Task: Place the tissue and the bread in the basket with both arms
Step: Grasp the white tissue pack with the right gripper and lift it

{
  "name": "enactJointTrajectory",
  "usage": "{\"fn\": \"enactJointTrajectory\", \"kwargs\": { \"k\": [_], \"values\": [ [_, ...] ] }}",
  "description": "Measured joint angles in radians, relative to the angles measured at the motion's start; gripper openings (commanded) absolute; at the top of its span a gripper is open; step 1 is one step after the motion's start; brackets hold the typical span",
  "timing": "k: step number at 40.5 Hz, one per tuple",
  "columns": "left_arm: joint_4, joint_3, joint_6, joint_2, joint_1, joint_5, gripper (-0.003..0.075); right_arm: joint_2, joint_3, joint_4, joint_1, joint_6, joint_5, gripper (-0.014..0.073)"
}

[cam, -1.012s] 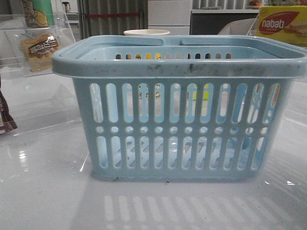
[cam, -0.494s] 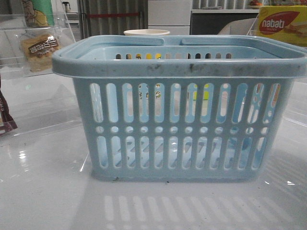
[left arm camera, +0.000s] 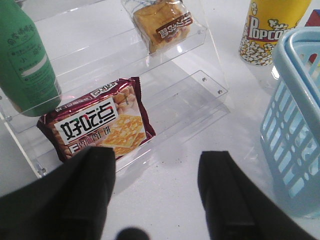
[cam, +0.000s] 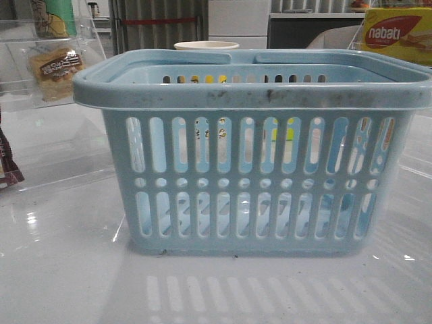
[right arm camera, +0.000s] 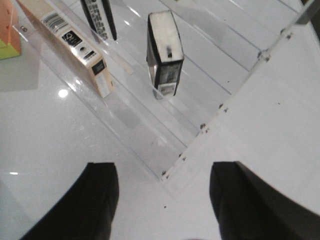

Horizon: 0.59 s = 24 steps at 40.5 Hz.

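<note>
The light-blue basket (cam: 253, 94) stands in the middle of the front view; its corner also shows in the left wrist view (left arm camera: 295, 135). The bread (left arm camera: 161, 24) lies on an upper step of a clear acrylic rack (left arm camera: 165, 95); it also shows at far left in the front view (cam: 57, 69). My left gripper (left arm camera: 157, 172) is open and empty above the table, short of the rack. The tissue (right arm camera: 164, 52), a dark pack with a whitish top, stands on another clear rack (right arm camera: 165, 115). My right gripper (right arm camera: 162, 187) is open and empty, short of that rack.
A maroon biscuit packet (left arm camera: 97, 122) and a green bottle (left arm camera: 25, 60) sit on the left rack. A yellow popcorn cup (left arm camera: 270, 27) stands beside the basket. A tan box (right arm camera: 70, 47) and a dark pack (right arm camera: 99, 17) share the right rack. A nabati box (cam: 398, 34) is at back right.
</note>
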Motion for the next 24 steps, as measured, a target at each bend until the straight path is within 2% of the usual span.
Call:
{"fn": "enactJointTrajectory", "kwargs": {
  "k": [9, 24],
  "values": [
    [0.000, 0.000, 0.000, 0.000, 0.000, 0.000, 0.0443, 0.164, -0.110, 0.013, -0.001, 0.000, -0.014, 0.0510],
    [0.000, 0.000, 0.000, 0.000, 0.000, 0.000, 0.0443, 0.361, -0.199, 0.020, -0.001, 0.000, -0.130, 0.0510]
  ]
}}
